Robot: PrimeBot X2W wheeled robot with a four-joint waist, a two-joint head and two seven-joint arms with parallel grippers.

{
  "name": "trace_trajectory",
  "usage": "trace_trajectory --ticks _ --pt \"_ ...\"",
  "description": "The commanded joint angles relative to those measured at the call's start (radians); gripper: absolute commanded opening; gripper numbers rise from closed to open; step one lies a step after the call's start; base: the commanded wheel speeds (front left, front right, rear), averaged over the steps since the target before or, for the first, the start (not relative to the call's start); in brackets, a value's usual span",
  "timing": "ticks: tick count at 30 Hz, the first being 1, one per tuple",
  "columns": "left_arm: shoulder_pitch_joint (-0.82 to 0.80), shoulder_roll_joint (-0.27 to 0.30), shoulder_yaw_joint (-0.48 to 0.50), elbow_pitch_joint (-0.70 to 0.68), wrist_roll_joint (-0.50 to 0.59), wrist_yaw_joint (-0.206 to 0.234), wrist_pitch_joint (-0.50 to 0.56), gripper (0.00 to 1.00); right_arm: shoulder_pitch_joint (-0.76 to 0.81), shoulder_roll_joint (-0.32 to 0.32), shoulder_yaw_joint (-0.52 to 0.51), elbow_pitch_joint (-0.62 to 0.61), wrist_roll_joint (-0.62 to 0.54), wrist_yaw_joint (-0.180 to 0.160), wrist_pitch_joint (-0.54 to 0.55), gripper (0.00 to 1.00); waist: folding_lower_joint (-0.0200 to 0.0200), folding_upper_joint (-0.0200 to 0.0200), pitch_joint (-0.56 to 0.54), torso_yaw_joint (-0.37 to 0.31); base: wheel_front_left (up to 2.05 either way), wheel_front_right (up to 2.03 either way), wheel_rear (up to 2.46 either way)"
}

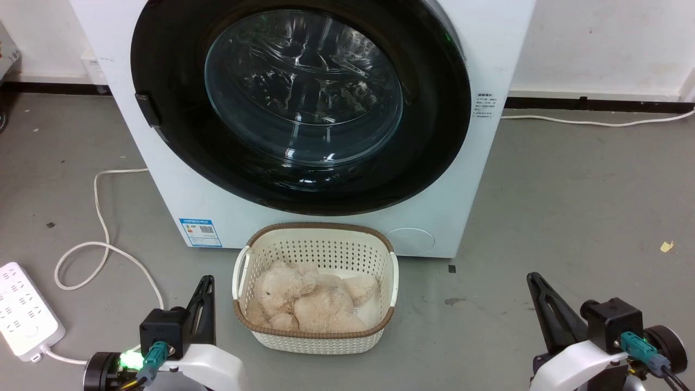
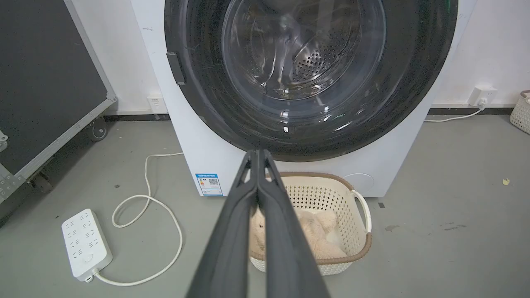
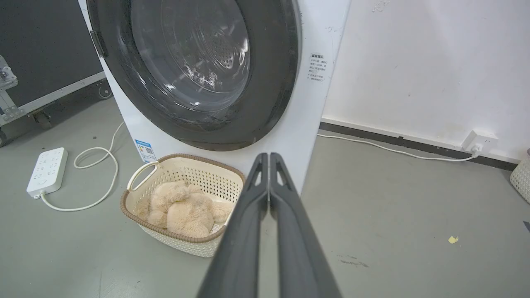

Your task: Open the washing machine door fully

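The white washing machine (image 1: pixel 179 184) (image 2: pixel 194 153) (image 3: pixel 306 116) stands straight ahead on the grey floor. Its round glossy black door (image 1: pixel 174 81) (image 2: pixel 198 74) (image 3: pixel 269 62) lies flush against the front, with a small dark latch tab at its left rim. Through the clear glass bowl (image 1: pixel 304 87) the perforated drum shows. My left gripper (image 1: pixel 206 283) (image 2: pixel 257 154) is shut with nothing in it, low at the lower left, well short of the machine. My right gripper (image 1: pixel 533 278) (image 3: pixel 269 156) is likewise shut and empty at the lower right.
A cream basket (image 1: pixel 315 241) (image 2: pixel 356 215) (image 3: pixel 136 194) holding a beige plush toy (image 1: pixel 309 304) sits on the floor right before the machine. A white power strip (image 1: pixel 21 309) with a looping cable (image 1: pixel 103 217) lies to the left. A black wheeled case (image 2: pixel 45 87) stands further left.
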Motion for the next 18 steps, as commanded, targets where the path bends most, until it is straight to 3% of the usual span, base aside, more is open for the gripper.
trace_trajectory --ticks 1,18 --pt "-0.015 0.000 0.001 -0.004 0.003 -0.004 0.000 0.00 -0.011 0.000 0.000 -0.004 -0.005 -0.001 0.000 0.00 0.0000 0.0000 0.000 0.000 0.00 0.00 0.00" --pt "-0.015 0.000 0.001 -0.004 0.003 -0.004 0.000 0.00 -0.011 0.000 0.000 -0.004 -0.005 -0.001 0.000 0.00 0.0000 0.0000 0.000 0.000 0.00 0.00 0.00"
